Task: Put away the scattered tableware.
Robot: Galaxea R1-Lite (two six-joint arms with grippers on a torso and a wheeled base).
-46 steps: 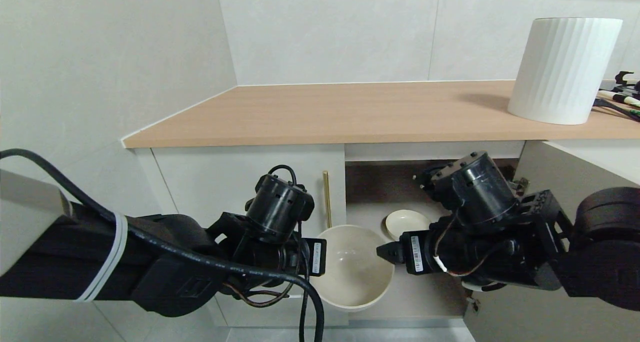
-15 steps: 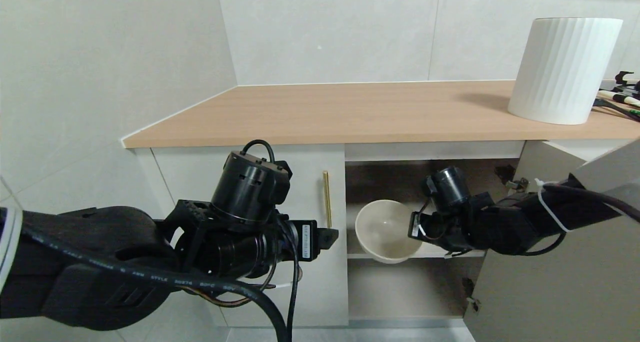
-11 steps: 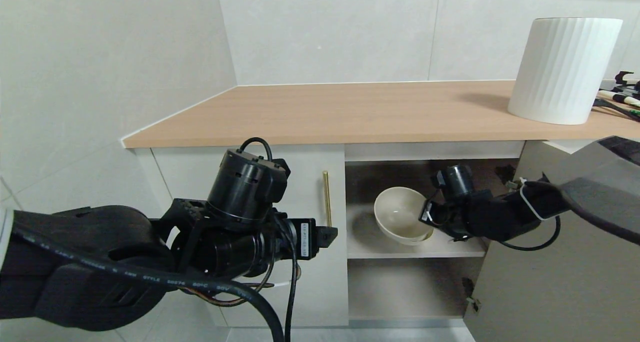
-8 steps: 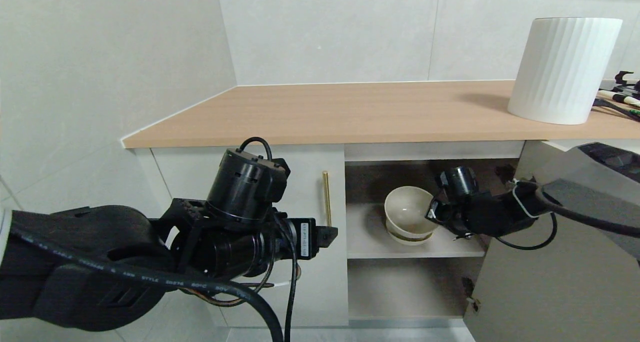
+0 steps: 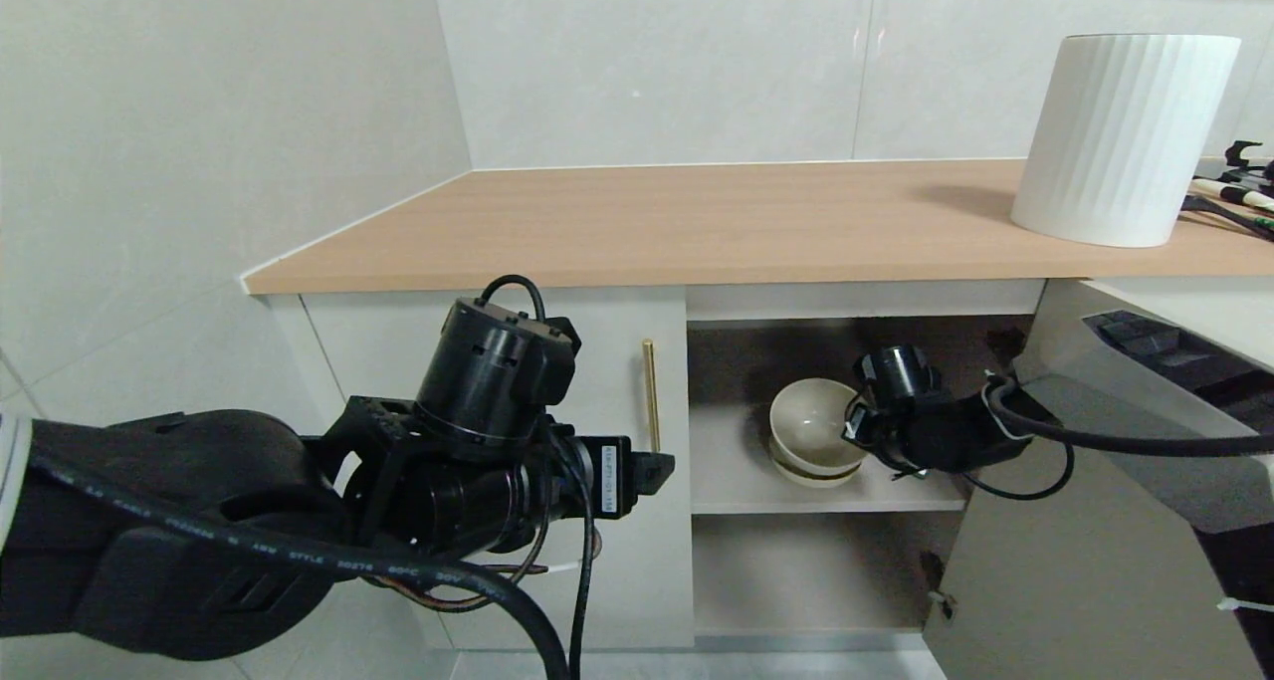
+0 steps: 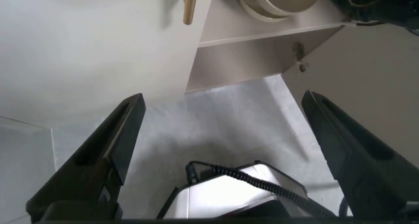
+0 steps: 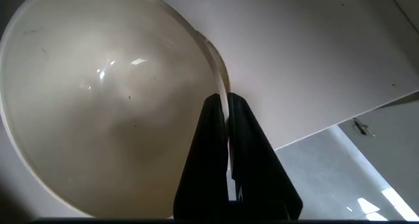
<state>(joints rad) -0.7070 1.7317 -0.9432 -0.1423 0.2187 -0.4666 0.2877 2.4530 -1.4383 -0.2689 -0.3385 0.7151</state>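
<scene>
**Cream bowl pinched by its rim at the cabinet shelf**

The left gripper (image 6: 221, 103) hangs before the closed white cabinet door (image 5: 368, 341), jaws wide apart and empty. Right of the brass bar handle (image 5: 649, 393), the round, glossy cream ceramic bowl (image 5: 808, 423) sits on or just over a shallow cream dish (image 5: 811, 478) on the upper white shelf (image 5: 732, 471). The right gripper (image 7: 228, 112) is clamped on the bowl's thin rim. The bowl looks stiff, slick and easily chipped, so a rim pinch suits it, let go gently.
</scene>
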